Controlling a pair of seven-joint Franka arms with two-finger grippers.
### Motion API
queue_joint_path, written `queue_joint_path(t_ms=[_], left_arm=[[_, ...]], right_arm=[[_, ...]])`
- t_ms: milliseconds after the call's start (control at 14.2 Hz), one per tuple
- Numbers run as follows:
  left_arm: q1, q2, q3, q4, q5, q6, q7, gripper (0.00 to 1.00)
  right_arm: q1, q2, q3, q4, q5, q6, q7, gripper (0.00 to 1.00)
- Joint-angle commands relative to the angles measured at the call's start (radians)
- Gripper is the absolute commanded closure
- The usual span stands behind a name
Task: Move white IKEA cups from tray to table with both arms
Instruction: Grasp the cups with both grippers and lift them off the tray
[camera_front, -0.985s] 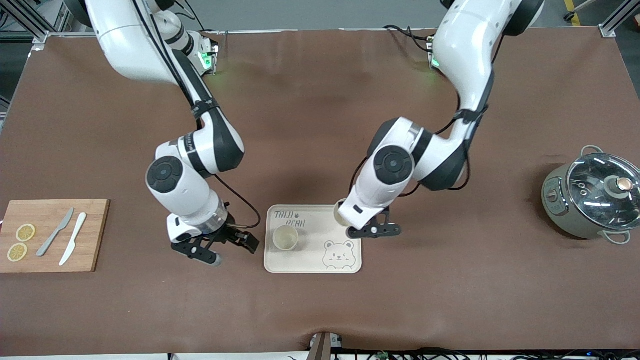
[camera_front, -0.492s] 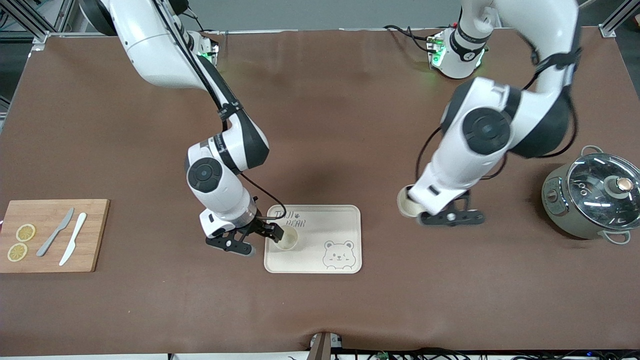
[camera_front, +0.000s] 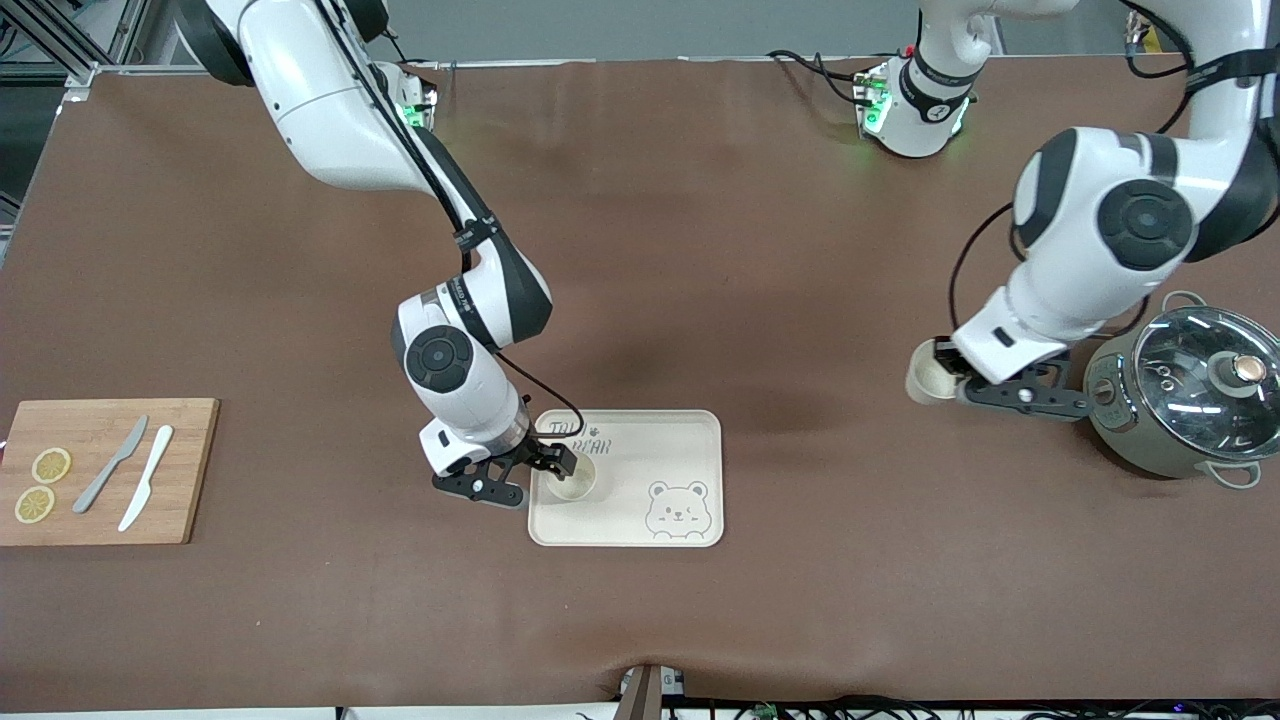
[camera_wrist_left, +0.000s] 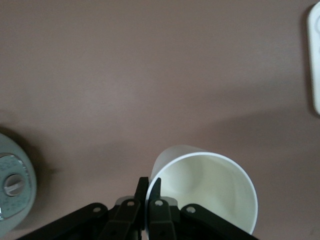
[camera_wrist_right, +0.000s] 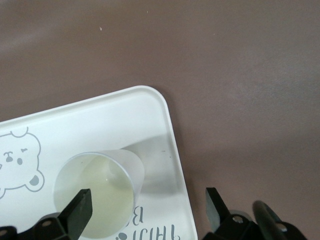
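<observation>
mid-transfer: left gripper pinching one white cup by its rim over bare surface beside the pot, awaiting lowering; right gripper, fingers spread, straddling the cup wall of the second cup on the tray, needing closure.

Matt brown cloth table; smooth cream tray — wooden board

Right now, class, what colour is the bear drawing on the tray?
Grey outline on the cream tray; the bear drawing shows best in the front view.
</observation>
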Motion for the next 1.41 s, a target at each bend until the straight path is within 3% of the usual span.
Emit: queue_joint_path(t_ms=[0,211,352,1126,1196,1337], left_arm=[[0.045,-0.060,-0.017,-0.096,0.015,0.042,0.030,1.00],[0.086,-0.101,-0.016,-0.243,0.015,0.147,0.053,1.00],[0.100,-0.109,-0.016,-0.291,0.015,0.190,0.083,1.00],[0.167,0.064,-0.016,-0.253,0.015,0.328,0.134,1.00],[0.167,0.076,-0.016,-0.239,0.015,0.329,0.134,1.00],[0.167,0.115,-0.016,-0.211,0.015,0.329,0.134,1.00]], right_arm=[[0.017,0.020,-0.011,0.025,-0.014,-0.002,0.014,0.00],[0.020,0.024,-0.011,0.027,-0.014,0.005,0.014,0.00],[0.025,0.035,-0.011,0.027,-0.014,0.024,0.014,0.00],[0.028,0.074,-0.011,0.028,-0.013,0.083,0.015,0.00],[0.028,0.074,-0.011,0.030,-0.013,0.087,0.026,0.07],[0.028,0.074,-0.010,0.038,-0.011,0.085,0.060,0.39]])
